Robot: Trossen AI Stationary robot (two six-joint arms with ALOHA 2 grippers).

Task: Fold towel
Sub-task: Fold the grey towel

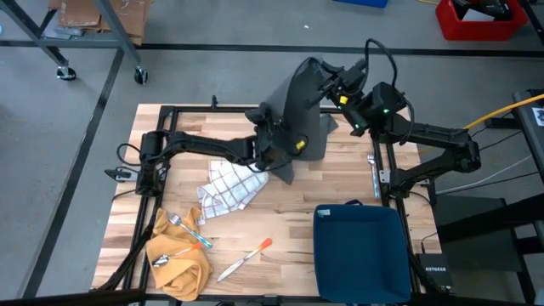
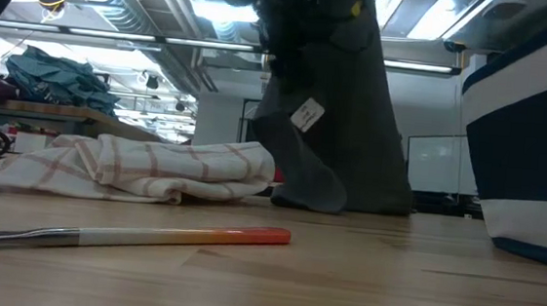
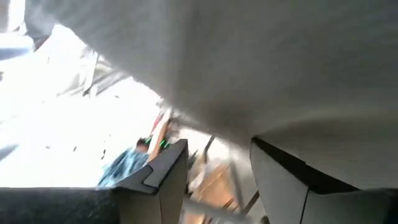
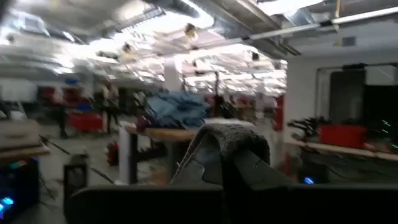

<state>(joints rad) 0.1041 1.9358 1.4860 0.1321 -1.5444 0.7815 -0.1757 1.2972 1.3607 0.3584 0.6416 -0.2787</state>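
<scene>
Grey towel (image 1: 302,106) is held above the desk (image 1: 340,183) — right fingers (image 4: 233,152) clamped on it, left fingers (image 3: 168,177) parted beneath it.

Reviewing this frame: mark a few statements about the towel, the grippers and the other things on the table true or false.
1. The grey towel lies flat on the table. False: it hangs lifted, only its lower edge reaching the wood.
2. The right gripper is shut on the grey towel. True.
3. The checked cloth is inside the blue bin. False: it lies on the table.
4. A fork rests on the yellow cloth. True.
</scene>
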